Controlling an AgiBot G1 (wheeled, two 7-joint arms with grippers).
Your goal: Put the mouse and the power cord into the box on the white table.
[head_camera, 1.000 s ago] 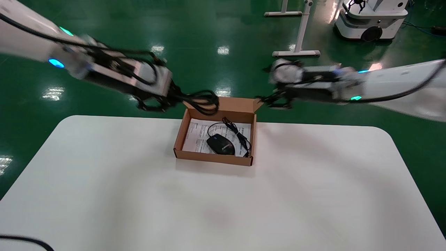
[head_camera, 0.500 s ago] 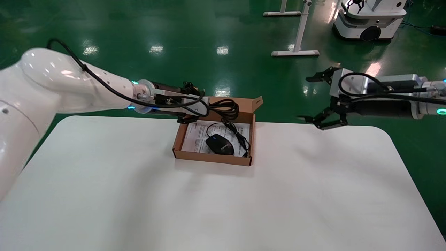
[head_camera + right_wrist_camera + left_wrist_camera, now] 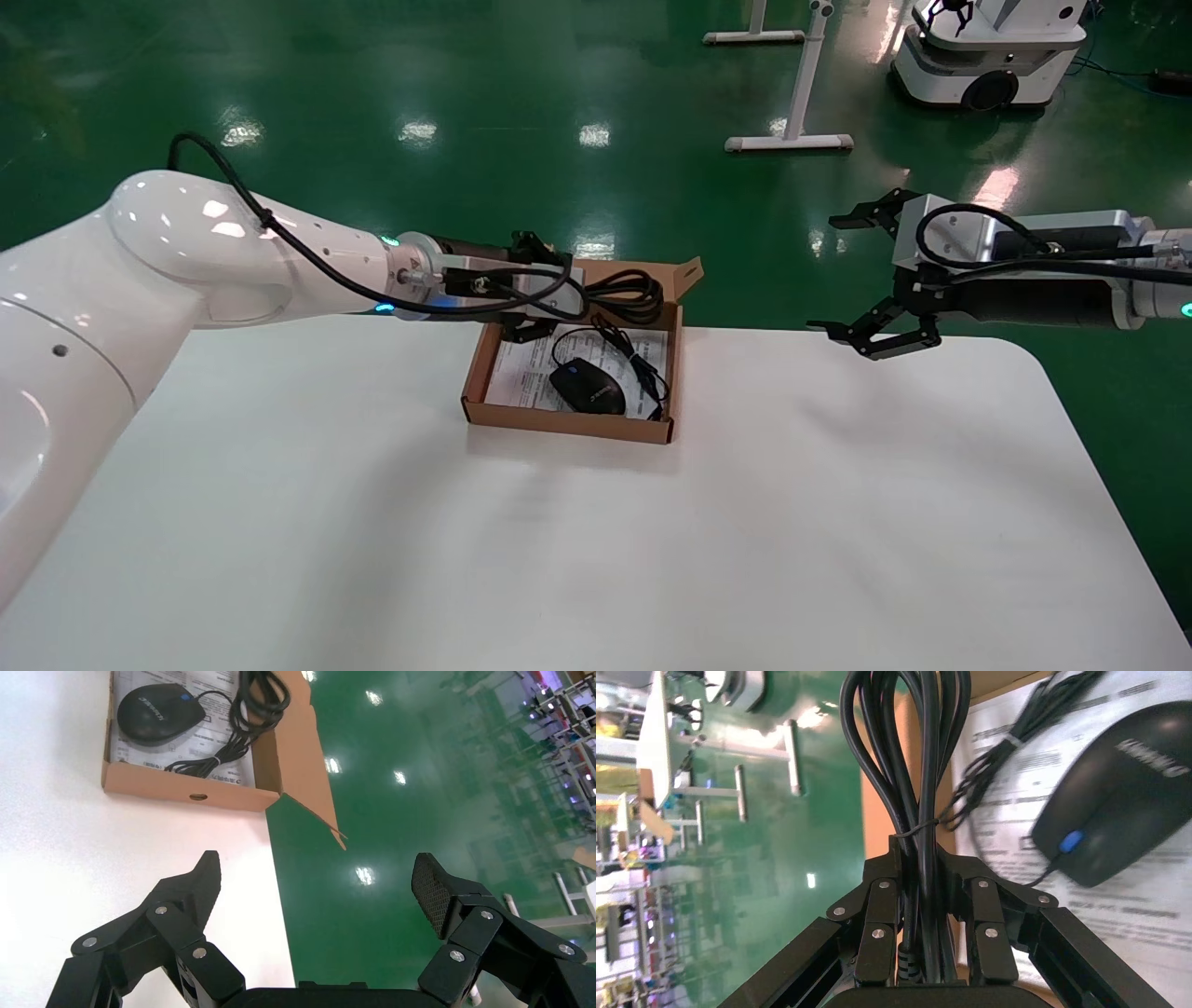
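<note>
The brown box (image 3: pixel 568 425) stands open at the far middle of the white table (image 3: pixel 372 522). Inside it, the black mouse (image 3: pixel 587 388) with its blue wheel lies on the printed sheet, its thin cable bundled beside it. My left gripper (image 3: pixel 557 309) is shut on the coiled black power cord (image 3: pixel 626 293), whose loops hang over the box's far part. The left wrist view shows the power cord (image 3: pixel 905 755) pinched in my left gripper (image 3: pixel 925 857), with the mouse (image 3: pixel 1130 811) below. My right gripper (image 3: pixel 824 273) hangs open and empty over the table's far right edge.
The box's lid flap (image 3: pixel 689 275) stands up at its far right corner. Beyond the table is green floor with white stand legs (image 3: pixel 792 142) and another robot's base (image 3: pixel 992 47). In the right wrist view the box (image 3: pixel 183 789) lies well ahead of the open fingers.
My left arm has carried the power cord rightward, from the box's far left corner to over its far part. My right gripper has drawn back to the right, away from the box.
</note>
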